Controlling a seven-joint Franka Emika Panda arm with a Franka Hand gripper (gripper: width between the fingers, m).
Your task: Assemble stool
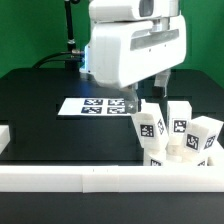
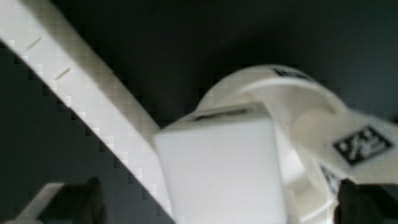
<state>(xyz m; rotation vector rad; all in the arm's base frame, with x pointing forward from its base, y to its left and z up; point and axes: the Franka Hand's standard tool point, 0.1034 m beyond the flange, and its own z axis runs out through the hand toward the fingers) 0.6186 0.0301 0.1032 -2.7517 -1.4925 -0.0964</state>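
Note:
Three blocky white legs with black-and-white tags stand upright at the exterior view's right: one (image 1: 150, 128), a second (image 1: 180, 120) and a third (image 1: 206, 136). Below them lies the round white seat (image 1: 186, 158), mostly hidden by the legs. My gripper (image 1: 148, 98) hangs just above the leftmost leg. In the wrist view the gripper (image 2: 222, 200) is open, with a dark finger (image 2: 63, 202) on each side of that leg (image 2: 231, 165). A dark gap shows between one finger and the leg. The seat's round rim (image 2: 276, 85) and another leg's tag (image 2: 365, 145) show behind it.
The marker board (image 1: 95, 105) lies flat on the black table behind the arm. A long white border rail (image 1: 100, 180) runs along the front, just before the stool parts, and crosses the wrist view (image 2: 71, 80). Another rail piece (image 1: 5, 135) sits at the exterior view's left.

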